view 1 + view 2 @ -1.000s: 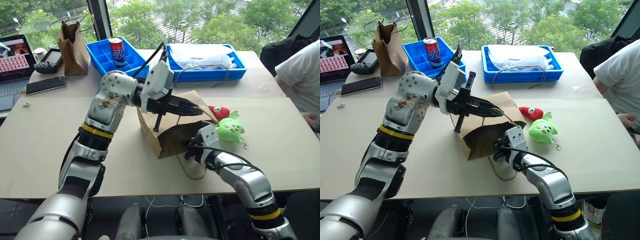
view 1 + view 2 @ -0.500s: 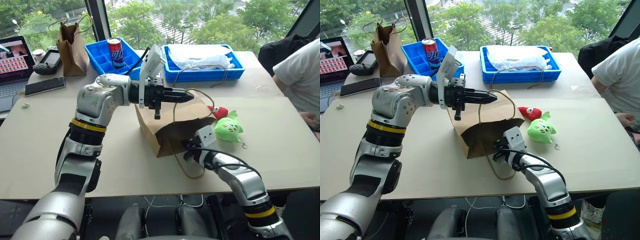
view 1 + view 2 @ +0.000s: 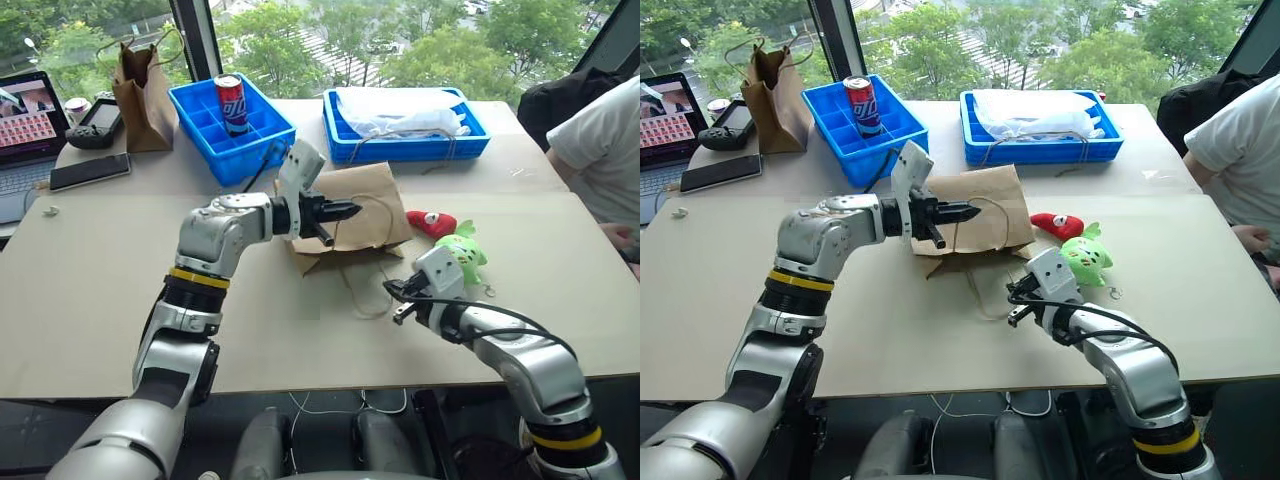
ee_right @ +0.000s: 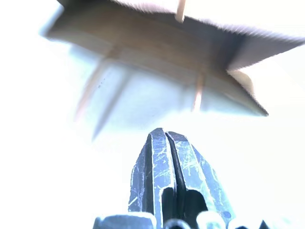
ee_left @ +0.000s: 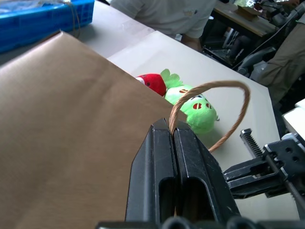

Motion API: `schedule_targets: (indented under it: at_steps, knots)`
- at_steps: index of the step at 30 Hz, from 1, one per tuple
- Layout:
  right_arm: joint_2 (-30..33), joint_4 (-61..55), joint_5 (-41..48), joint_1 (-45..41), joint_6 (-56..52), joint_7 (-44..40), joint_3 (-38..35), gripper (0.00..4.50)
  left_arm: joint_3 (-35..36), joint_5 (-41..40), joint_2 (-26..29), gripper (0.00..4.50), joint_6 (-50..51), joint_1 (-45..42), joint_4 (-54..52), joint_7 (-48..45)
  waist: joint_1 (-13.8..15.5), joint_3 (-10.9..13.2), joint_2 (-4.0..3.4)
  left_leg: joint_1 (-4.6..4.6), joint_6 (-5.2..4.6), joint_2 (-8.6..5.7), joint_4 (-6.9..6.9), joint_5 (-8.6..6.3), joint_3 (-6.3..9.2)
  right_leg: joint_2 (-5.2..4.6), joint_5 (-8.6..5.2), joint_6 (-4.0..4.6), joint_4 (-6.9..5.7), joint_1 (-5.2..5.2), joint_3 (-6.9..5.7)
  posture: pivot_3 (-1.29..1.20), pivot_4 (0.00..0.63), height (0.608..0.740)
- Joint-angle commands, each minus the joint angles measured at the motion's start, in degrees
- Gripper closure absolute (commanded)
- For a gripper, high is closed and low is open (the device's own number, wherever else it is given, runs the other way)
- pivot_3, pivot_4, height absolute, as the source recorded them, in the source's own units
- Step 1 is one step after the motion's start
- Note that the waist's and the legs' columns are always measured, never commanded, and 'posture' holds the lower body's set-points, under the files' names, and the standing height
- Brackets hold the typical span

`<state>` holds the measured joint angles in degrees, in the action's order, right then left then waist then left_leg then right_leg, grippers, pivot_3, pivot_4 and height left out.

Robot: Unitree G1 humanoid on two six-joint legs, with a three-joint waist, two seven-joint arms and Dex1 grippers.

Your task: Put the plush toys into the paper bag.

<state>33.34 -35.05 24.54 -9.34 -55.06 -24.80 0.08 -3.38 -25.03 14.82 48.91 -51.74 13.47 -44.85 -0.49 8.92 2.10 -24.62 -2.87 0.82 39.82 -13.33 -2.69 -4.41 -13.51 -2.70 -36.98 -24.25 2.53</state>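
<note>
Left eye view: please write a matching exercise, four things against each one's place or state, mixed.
1. wide light-brown kraft paper bag
2. red-and-blue drink can
3. round lime-green plush toy
4. left gripper

A. shut on a twine handle
B. lying on the table
C. beside the red chili-like plush toy
D. standing in a blue compartment tray

Pairs: 1-B, 2-D, 3-C, 4-A

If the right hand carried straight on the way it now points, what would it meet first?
Probably the paper bag: the right hand, fingers shut, aims at the bag's open mouth and twine handle across a stretch of bare table. Depth is hard to judge.
</note>
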Motion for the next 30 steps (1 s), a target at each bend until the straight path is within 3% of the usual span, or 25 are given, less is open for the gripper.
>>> schedule_targets:
  at_steps: [1, 5, 9, 10, 15, 19, 22, 24, 28, 30]
  knots:
    - [6.94, -6.96, 5.22, 0.57, -6.43, -3.77, -9.63, 3.1, 3.07, -1.35, -0.34, 4.5, -0.5, -3.37, -0.39, 1.67, 0.31, 0.0, 0.0, -0.01, 0.0, -0.02, 0.0, 0.0, 0.0, -0.01, 0.0, 0.0, 0.02, 0.01, 0.0, 0.0, 0.15, 0.74]
    - [19.48, -2.51, 2.63, -1.34, -6.53, -7.64, -14.53, 1.75, 5.06, -2.76, -0.7, 4.5, 1.08, -3.26, -0.81, 2.45, 0.53, 0.0, 0.0, 0.01, -0.01, -0.04, -0.01, -0.01, -0.03, -0.04, 0.0, 0.0, 0.18, 0.08, 0.0, 0.0, 0.15, 0.74]
    - [22.65, 8.74, -4.61, -6.78, -1.44, -5.02, -8.07, 0.24, 6.04, -3.63, -1.5, 4.5, 1.95, -3.39, -1.19, 4.01, 0.4, 0.0, 0.0, 0.04, -0.01, -0.02, -0.01, 0.0, -0.05, 0.0, 0.01, 0.02, 0.2, 0.09, -0.01, 0.0, 0.15, 0.74]
    - [21.28, 10.98, -4.91, -8.53, -0.7, -5.09, -6.49, 0.05, 5.91, -3.58, -1.58, 4.5, 2.1, -3.49, -1.59, 4.28, 0.34, 0.0, 0.0, 0.04, 0.0, -0.02, -0.02, 0.0, -0.07, 0.0, 0.02, 0.02, 0.19, 0.08, 0.0, 0.0, 0.15, 0.74]
    - [14.91, 21.41, -8.8, -13.31, 3.39, -4.22, 0.24, 0.02, 6.85, -4.65, -1.93, 4.5, 3.14, -4.43, -3.8, 5.75, -0.08, 0.0, -0.01, 0.0, 0.0, -0.03, -0.09, 0.0, -0.09, 0.02, 0.02, 0.03, 0.18, -0.01, 0.05, 0.0, 0.15, 0.74]
    - [10.61, 29.44, -10.62, -14.53, 6.05, -3.19, 1.16, 0.02, 4.99, -3.42, -0.03, 4.5, 1.82, -4.1, -5.9, 5.44, 0.11, 0.0, -0.01, -0.04, 0.0, -0.08, -0.08, 0.0, -0.09, -0.04, 0.02, 0.02, 0.22, 0.01, 0.04, 0.0, 0.15, 0.74]
    - [11.01, 34.22, -15.4, -13.62, 10.69, -2.85, 4.01, 0.62, 6.24, -4.73, 0.41, 4.5, 3.45, -4.95, -6.76, 6.53, 0.37, 0.0, -0.02, -0.03, 0.0, -0.08, -0.07, 0.0, -0.09, -0.05, 0.03, 0.01, 0.23, 0.03, 0.04, 0.0, 0.15, 0.74]
    - [11.53, 32.48, -15.87, -12.85, 11.58, -3.83, 3.79, 1.32, 6.44, -5.06, 0.49, 4.5, 4.06, -5.11, -7.26, 7.07, 0.54, 0.0, -0.02, -0.01, 0.0, -0.07, -0.05, 0.0, -0.08, -0.05, 0.03, 0.01, 0.23, 0.06, 0.01, 0.0, 0.15, 0.74]
    - [15.51, 21.45, -14.22, -10.78, 11.41, -8.95, 2.07, 2.65, 7.09, -6.39, -0.73, 4.5, 6.31, -5.06, -8.66, 9.32, 0.74, 0.0, -0.02, -0.02, 0.0, -0.06, -0.05, 0.0, -0.08, -0.04, 0.03, 0.01, 0.21, 0.05, 0.02, 0.0, 0.15, 0.74]
    - [18.52, 12.3, -9.89, -9.7, 12.07, -15.76, 1.57, 3.35, 7.18, -6.86, -1.72, 4.5, 7.26, -5.02, -9.39, 10.45, 0.72, 0.0, -0.02, -0.03, 0.0, -0.05, -0.07, -0.01, -0.07, -0.03, 0.03, 0.01, 0.22, 0.02, 0.02, 0.0, 0.15, 0.74]
